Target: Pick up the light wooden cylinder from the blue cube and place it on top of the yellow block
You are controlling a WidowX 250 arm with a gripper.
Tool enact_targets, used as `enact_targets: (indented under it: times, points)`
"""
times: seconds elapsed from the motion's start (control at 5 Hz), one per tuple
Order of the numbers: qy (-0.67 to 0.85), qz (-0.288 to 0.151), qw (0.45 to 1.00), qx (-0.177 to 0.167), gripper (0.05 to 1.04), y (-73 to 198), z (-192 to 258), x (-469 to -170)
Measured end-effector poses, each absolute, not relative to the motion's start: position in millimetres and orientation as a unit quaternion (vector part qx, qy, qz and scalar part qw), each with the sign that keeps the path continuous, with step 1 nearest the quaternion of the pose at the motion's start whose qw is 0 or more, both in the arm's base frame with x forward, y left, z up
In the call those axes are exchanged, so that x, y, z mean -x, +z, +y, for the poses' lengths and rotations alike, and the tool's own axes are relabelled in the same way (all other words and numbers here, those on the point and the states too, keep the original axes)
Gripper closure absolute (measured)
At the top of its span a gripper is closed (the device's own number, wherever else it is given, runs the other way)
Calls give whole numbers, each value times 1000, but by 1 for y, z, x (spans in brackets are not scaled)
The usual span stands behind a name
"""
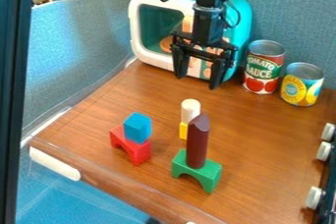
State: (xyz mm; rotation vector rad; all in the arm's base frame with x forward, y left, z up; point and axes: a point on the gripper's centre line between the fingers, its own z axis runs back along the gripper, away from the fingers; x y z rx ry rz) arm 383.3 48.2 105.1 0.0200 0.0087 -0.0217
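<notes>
My gripper (197, 81) hangs open over the back middle of the table, in front of the toy microwave, with nothing between its fingers. Below it and nearer the front, a white cylinder (190, 110) stands on a yellow block (183, 130). Just in front of these, a dark red pillar (197, 144) with a slanted top stands upright on a green arch block (209, 174). To the left, a blue cube (138, 127) rests on a red arch block (134, 149).
A teal and white toy microwave (244, 16) stands at the back. Right of it are a tomato can (264, 68) and a yellow-labelled can (302, 84). White knobs (323, 151) line the right edge; grey panels (78, 46) border the table (98, 169).
</notes>
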Motion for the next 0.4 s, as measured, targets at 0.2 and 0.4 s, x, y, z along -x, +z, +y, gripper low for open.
enact_targets:
  times: [0.2, 0.4]
  points:
    - [-6, 8, 1000, -14, 83, 108, 58, -378]
    - [-2, 24, 1000, -13, 83, 100, 61, -371]
